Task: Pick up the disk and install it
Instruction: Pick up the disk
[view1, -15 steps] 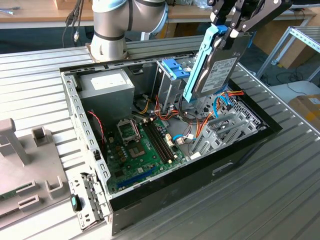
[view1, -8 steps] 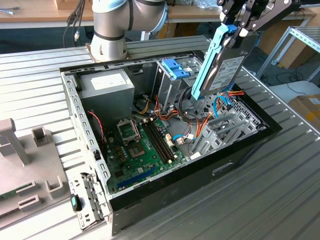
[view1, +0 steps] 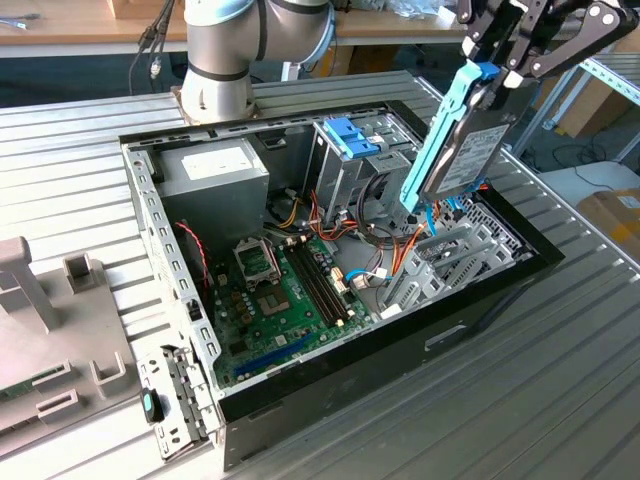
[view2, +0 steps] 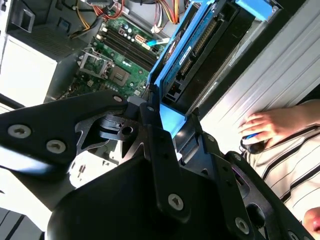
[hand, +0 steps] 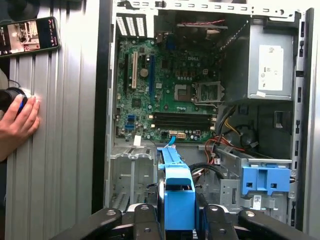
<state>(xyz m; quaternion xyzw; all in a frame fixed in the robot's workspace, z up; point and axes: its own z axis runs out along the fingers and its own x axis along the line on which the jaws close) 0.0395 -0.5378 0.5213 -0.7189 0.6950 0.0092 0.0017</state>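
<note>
My gripper (view1: 493, 72) is shut on the top edge of the disk (view1: 462, 150), a grey drive in a bright blue carrier rail. The disk hangs on edge, tilted, above the drive bays at the exterior view's right end of the open computer case (view1: 150, 215). Its lower end is just over the grey empty bay brackets (view1: 440, 262). In the first wrist view the blue carrier (hand: 177, 187) sits between the black fingers (hand: 141, 220), over the empty bay (hand: 131, 175). The second wrist view shows the disk (view2: 200, 47) edge-on beyond the gripper (view2: 172, 125).
The case holds a green motherboard (hand: 165, 95), a power supply (hand: 270, 65), loose cables (view1: 310, 215) and another blue carrier in a cage (hand: 265, 180). A person's hand (hand: 17, 120) and a phone (hand: 30, 35) lie on the ribbed table beside the case. A grey fixture (view1: 50, 330) stands at the exterior view's left.
</note>
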